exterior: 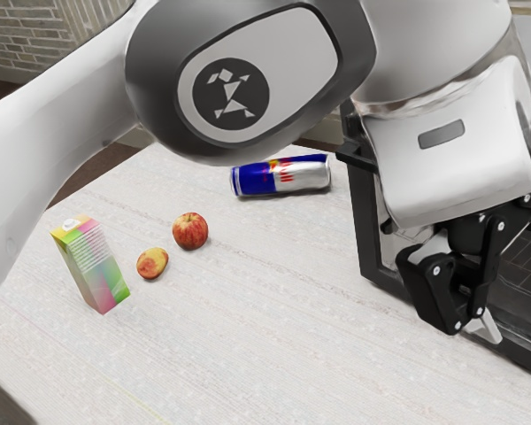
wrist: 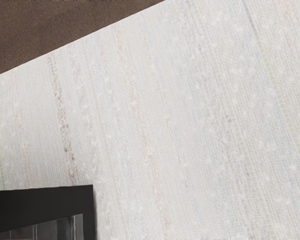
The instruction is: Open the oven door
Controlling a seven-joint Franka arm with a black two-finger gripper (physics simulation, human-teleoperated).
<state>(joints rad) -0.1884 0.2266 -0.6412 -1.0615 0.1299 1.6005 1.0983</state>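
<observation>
The black gripper [exterior: 473, 320] points downward at the exterior view's right, in front of the dark oven [exterior: 366, 239]. It overlaps the oven's frame and dark interior or window area in that view; whether it touches the oven I cannot tell. Part of the oven is hidden behind the hand, and how its door stands is unclear. In the wrist view, a corner of the oven's black frame [wrist: 84, 201] borders a dark glassy area, with pale tabletop beside it.
On the pale table [exterior: 248, 336] lie a blue and silver can [exterior: 280, 176], a red apple [exterior: 190, 231] and a smaller yellow-red fruit [exterior: 152, 263]. A colourful carton [exterior: 92, 266] stands farther toward the exterior view's left. The table edge borders brown floor [wrist: 50, 25].
</observation>
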